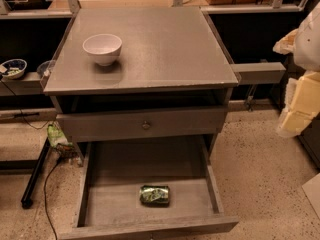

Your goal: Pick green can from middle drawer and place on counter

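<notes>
Open middle drawer [107,204] with the green can [154,194] lying on its side near the drawer's near edge. A white bowl [102,48] stands far-left on the worktop [170,49]. The gripper [299,104] hangs at the right edge, well apart; it is spread open.

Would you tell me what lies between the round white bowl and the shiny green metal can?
Camera view: the grey drawer front with round knob, plus bare counter and middle drawer floor. The gripper is at the right edge.
</notes>
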You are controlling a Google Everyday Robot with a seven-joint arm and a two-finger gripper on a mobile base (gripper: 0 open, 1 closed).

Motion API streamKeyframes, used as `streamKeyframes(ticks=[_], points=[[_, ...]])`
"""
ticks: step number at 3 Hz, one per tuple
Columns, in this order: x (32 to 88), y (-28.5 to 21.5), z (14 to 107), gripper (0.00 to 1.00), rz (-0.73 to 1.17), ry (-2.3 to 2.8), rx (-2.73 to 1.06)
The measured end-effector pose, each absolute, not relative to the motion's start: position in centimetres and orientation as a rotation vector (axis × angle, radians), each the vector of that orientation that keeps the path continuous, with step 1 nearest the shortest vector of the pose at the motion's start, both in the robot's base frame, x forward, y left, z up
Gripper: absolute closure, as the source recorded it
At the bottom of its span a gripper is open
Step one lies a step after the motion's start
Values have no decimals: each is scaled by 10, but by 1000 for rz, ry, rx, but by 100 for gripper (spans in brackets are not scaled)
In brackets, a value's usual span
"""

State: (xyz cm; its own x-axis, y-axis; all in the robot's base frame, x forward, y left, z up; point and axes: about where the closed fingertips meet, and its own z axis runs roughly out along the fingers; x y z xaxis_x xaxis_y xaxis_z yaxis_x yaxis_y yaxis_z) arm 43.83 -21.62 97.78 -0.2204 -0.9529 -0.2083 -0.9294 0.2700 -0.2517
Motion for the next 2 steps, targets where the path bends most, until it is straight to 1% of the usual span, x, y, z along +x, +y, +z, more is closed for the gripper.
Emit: streamKeyframes(ticks=[1,2], points=[[438,-216,978,0,-104,2227,-1721],[447,-215,959,0,-126,2230,-1745]])
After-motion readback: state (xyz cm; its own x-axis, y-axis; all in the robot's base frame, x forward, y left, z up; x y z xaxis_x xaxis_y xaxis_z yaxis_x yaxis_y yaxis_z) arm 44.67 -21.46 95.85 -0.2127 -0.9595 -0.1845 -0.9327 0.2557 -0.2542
